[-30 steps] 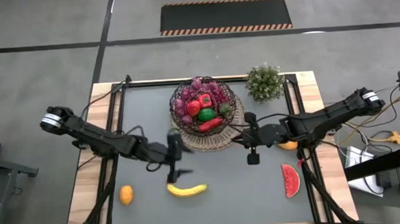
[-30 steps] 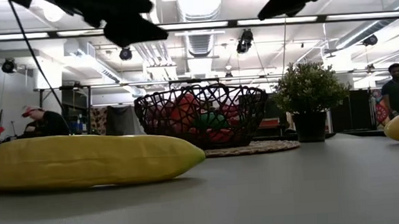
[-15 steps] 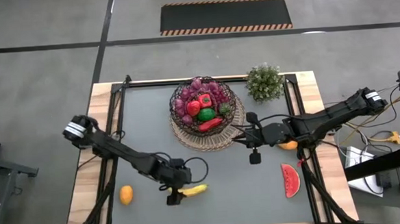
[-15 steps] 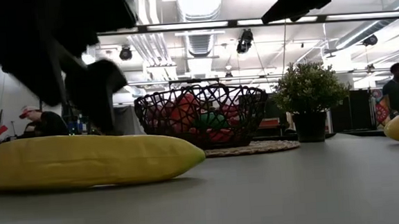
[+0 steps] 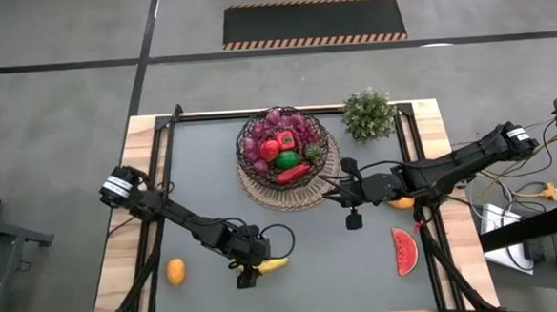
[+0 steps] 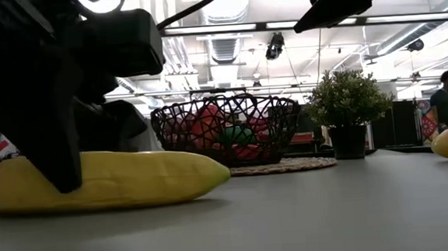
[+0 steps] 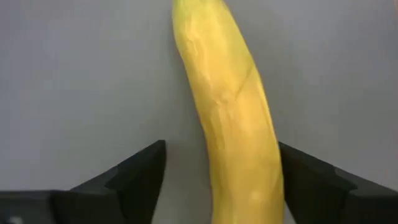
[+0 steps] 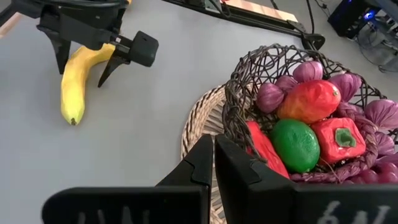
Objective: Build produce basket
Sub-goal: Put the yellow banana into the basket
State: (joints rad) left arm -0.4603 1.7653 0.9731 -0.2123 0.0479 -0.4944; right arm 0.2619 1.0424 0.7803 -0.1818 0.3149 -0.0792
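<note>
- Banana [image 5: 268, 264] lay on the near part of the table [image 5: 202, 160], left of centre, flat on its side.
- Straddled by the left gripper [image 7: 214, 180], fingers spread wide, one on each side, not yet pressed against the peel.
- Best gripped, judging from this, near the thick middle and across the narrow width; squeezed evenly so the curved body would not roll or twist out; lifted straight up before swinging toward the basket [image 5: 284, 148].
- Hid a strip of the banana's left part in the low view behind one gripper finger; contact with the fingers [image 7: 134, 177] impossible to confirm.
- Farther right, hung the right gripper [image 8: 213, 163] above the table just off the woven mat [image 5: 261, 190], fingers fully shut, holding nothing.
- Half hid an orange piece [image 5: 402, 203] under the right arm.
- Farthest, sat the basket on its mat, already holding grapes [image 8: 309, 71], lime [image 8: 295, 144] and red peppers [image 8: 336, 139]; room for the banana hard to judge.
</note>
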